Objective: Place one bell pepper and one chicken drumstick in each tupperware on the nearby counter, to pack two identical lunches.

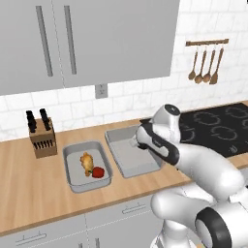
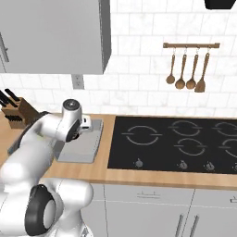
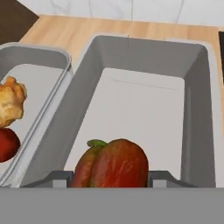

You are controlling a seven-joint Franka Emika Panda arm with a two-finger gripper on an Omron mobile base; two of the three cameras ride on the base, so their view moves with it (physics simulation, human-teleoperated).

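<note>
On the wooden counter [image 1: 29,184] under grey cabinets [image 1: 87,38] sit two tupperware trays [image 1: 72,167]; my gripper [image 3: 111,179] clasps one bell pepper [image 3: 116,164], another lies beside one drumstick [image 1: 87,162].

The held bell pepper [image 3: 111,164] is cut off below, and the end effector's fingertips seem hidden.

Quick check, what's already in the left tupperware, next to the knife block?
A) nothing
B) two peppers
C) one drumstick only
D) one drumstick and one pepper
D: the left tupperware holds a chicken drumstick and a red bell pepper side by side.
</note>
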